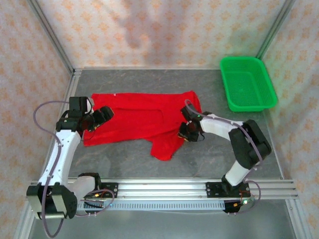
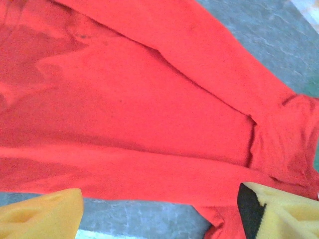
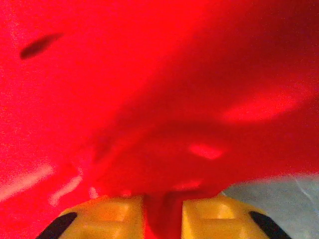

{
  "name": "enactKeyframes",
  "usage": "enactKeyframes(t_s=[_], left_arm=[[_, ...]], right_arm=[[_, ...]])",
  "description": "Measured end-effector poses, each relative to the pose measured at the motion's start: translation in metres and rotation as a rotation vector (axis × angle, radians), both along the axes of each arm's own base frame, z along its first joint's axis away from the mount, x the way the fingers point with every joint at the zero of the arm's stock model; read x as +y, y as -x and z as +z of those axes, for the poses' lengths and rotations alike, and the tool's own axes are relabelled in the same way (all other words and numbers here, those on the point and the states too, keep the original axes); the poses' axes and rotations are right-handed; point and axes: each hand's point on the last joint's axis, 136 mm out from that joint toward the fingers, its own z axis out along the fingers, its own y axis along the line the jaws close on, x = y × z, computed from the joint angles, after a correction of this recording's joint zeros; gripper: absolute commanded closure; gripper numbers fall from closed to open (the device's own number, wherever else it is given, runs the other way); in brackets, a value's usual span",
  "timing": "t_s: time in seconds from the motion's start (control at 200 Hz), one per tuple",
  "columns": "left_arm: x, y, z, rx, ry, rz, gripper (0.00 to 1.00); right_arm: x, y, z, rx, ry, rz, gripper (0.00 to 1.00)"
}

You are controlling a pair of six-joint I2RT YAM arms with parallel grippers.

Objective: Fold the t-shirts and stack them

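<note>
The t-shirt (image 1: 139,120) lay spread on the table (image 1: 214,159), from mid-left to centre, showing plain red. Its long axis ran L-R across the top view, w/ one lobe drooping toward the near edge around the middle. Which end was collar and which hem I couldn't tell, as the folds were too soft to read. The R end sat under my right gripper (image 1: 188,130) and the L edge partly under my left gripper (image 1: 101,117).

In the right wrist view the t-shirt (image 3: 149,99) was so close it was mostly red blur. My right gripper (image 3: 162,216) was clamped there, yellow fingers (image 3: 107,216) nearly together w/ a pinch of cloth between them.

My left gripper (image 2: 159,219) stood wide apart, gripping nothing, pads at both bottom corners, the t-shirt (image 2: 149,124) flat just ahead.

The green basket (image 1: 247,83) sat at the far R corner, well apart.
</note>
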Motion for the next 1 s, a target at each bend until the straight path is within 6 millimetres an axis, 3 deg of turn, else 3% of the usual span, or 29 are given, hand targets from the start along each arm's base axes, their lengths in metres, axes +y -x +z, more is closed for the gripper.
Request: enactKeyframes(t_s=[0.125,0.215,0.41,0.515,0.656,0.826,1.001], left_arm=[[-0.032,0.012,0.029,-0.103,-0.044,-0.103,0.02],[-0.045,0.026,0.05,-0.185,-0.057,-0.127,0.01],[-0.061,0.051,0.075,-0.269,-0.073,-0.159,0.0],[-0.074,0.059,0.072,-0.267,-0.104,-0.2,0.0],[-0.094,0.064,0.057,-0.232,-0.201,-0.267,0.0],[-0.103,0.057,0.038,-0.185,-0.289,-0.268,0.0],[-0.089,0.058,0.007,-0.119,-0.337,-0.204,0.0]], right_arm=[[-0.002,-0.002,0.004,-0.006,0.007,0.025,0.98],[-0.009,0.005,0.013,0.007,0.023,0.043,1.0],[-0.028,0.028,0.069,-0.024,0.058,0.107,1.0],[-0.043,0.047,0.094,-0.042,0.076,0.129,1.0],[-0.061,0.072,0.107,-0.014,0.106,0.152,1.0],[-0.068,0.085,0.102,0.043,0.138,0.181,0.98],[-0.059,0.07,0.073,0.152,0.187,0.215,0.88]])
